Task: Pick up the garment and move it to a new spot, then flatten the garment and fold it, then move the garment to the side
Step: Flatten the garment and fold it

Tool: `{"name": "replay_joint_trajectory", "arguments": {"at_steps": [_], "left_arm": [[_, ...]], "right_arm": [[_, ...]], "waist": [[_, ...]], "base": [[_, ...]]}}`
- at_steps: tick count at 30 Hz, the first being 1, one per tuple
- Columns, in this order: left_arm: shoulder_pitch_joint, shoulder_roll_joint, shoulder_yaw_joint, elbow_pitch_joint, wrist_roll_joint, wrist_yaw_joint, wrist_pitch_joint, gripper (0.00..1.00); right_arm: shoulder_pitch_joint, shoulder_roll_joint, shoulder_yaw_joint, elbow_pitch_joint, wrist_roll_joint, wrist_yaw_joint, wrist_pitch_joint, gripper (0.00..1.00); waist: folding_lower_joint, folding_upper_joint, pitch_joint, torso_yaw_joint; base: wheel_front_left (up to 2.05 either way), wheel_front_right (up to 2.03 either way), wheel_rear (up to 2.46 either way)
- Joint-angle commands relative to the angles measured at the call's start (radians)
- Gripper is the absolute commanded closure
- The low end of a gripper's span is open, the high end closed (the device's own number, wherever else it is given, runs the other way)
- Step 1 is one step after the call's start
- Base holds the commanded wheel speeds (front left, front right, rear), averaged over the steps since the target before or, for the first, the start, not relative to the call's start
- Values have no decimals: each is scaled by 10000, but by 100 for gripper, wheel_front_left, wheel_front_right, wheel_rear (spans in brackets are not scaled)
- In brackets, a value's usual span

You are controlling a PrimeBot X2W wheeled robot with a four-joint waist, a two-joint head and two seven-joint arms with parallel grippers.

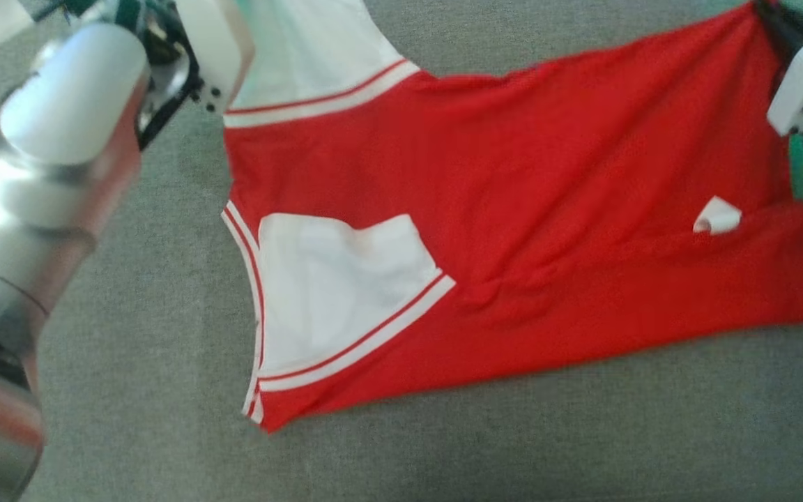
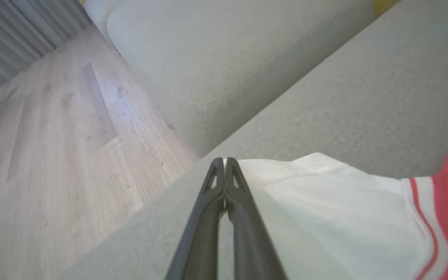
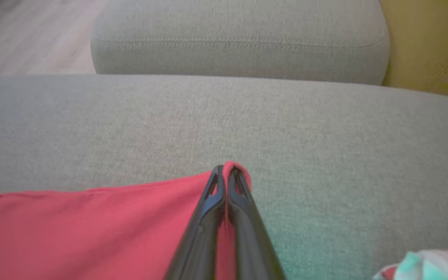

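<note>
Red-and-white jersey garment (image 1: 513, 209) lies mid-frame on grey fabric table top (image 1: 129, 348), left pincer (image 2: 224, 160) clamped on white sleeve (image 2: 325, 202), right pincer (image 3: 226, 168) clamped on red corner (image 3: 244, 174); lift both evenly, cloth taut.

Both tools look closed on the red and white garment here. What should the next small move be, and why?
Probably raise both tools together slightly. The left tool is shut on the edge of the white sleeve, the right tool pinches a red corner, so the garment is held at two ends while its creased body lies on the grey table top.
</note>
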Motion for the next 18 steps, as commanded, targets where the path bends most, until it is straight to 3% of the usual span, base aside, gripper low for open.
{"name": "replay_joint_trajectory", "arguments": {"at_steps": [1,5,15,18], "left_arm": [[-794,447,330,-81,113,202,-273,100],[-1090,449,567,35,222,624,-1178,100],[-168,359,517,9,-136,360,-1951,100],[254,476,389,-273,-81,461,-2121,100]], "right_arm": [[-212,-363,-115,-151,143,65,-210,100],[-448,-578,-260,-275,551,65,-596,100],[583,-1355,-176,-1199,1692,65,-1317,100],[1040,-1615,-91,-1429,1881,65,-1642,100]], "waist": [[-1,0,20,-5],[-1,0,-35,21],[-1,0,-681,293],[-1,0,-867,416]], "base": [[0,0,0],[0,0,0],[0,0,0],[0,0,0]]}}
